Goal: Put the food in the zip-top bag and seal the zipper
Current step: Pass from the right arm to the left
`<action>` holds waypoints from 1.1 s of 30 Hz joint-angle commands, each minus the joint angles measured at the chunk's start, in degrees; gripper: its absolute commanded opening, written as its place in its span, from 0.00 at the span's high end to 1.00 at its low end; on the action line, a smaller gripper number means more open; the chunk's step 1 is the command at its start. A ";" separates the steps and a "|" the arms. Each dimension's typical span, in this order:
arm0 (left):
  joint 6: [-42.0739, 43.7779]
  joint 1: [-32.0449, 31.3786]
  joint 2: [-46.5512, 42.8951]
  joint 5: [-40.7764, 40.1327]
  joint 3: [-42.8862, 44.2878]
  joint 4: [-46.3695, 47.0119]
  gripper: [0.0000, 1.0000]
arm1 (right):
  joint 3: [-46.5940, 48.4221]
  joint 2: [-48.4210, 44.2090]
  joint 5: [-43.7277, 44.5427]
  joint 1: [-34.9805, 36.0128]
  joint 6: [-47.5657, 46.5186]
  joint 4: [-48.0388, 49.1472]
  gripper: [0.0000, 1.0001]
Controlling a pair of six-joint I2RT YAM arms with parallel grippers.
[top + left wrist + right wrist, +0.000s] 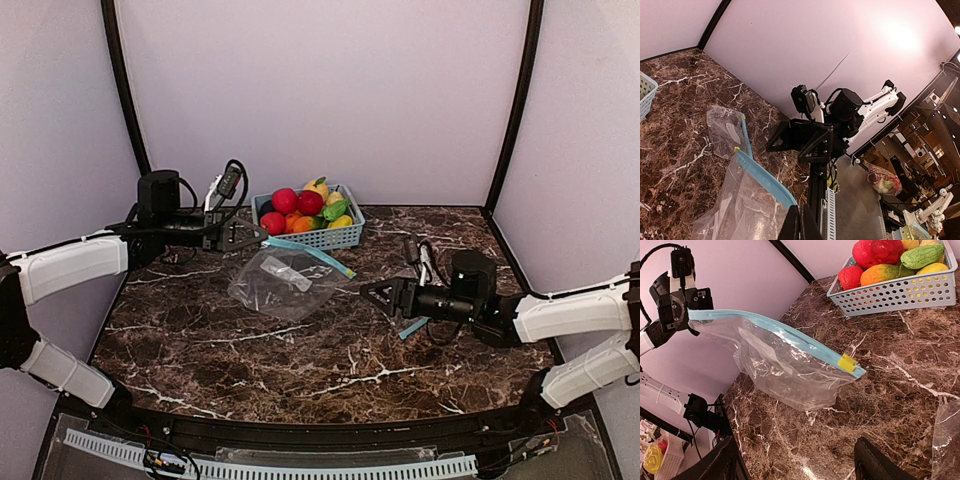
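The left gripper [256, 238] is seen shut on one end of the light-blue zipper [308, 256] of a clear zip-top bag [283, 285], which is held up off the marble-patterned table [300, 370] at that corner. From the clamped end the zipper is stretched out nearly level toward the right, and a yellow slider [847, 363] is carried at its free end. The crinkled body of the bag hangs below the strip, and its lowest part appears to be hanging clear of the tabletop; whether the mouth is sealed cannot be told. A small white label [285, 272] is seen through the plastic. The right gripper [368, 293] is held low over the table just beside the bag's free end, its jaws spread wide and nothing between them. The food [305, 208], toy fruits and vegetables in red, orange, yellow and green, is heaped in a light-blue mesh basket [335, 238] set against the back wall, just behind the bag. A second clear bag [726, 131] with its own blue strip is laid flat on the table near the right arm.
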 commanded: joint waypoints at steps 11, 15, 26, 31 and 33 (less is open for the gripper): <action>-3.16 0.14 -3.25 6.21 -1.65 7.03 0.99 | -2.77 5.35 -14.60 -6.55 0.55 14.20 0.52; -5.40 0.12 -3.21 7.98 -2.06 9.89 0.99 | -0.47 6.62 -16.78 -7.03 -2.35 12.89 0.55; -9.65 0.12 -3.68 10.10 -3.17 16.06 0.99 | 4.82 14.74 -23.85 -7.25 -2.20 17.30 0.51; -10.41 0.12 -3.54 10.29 -3.34 16.94 0.99 | 4.64 15.53 -24.42 -7.31 -1.53 19.74 0.55; -11.02 0.12 -3.47 10.45 -3.43 17.71 0.99 | 4.88 15.60 -24.63 -7.27 -1.65 19.64 0.53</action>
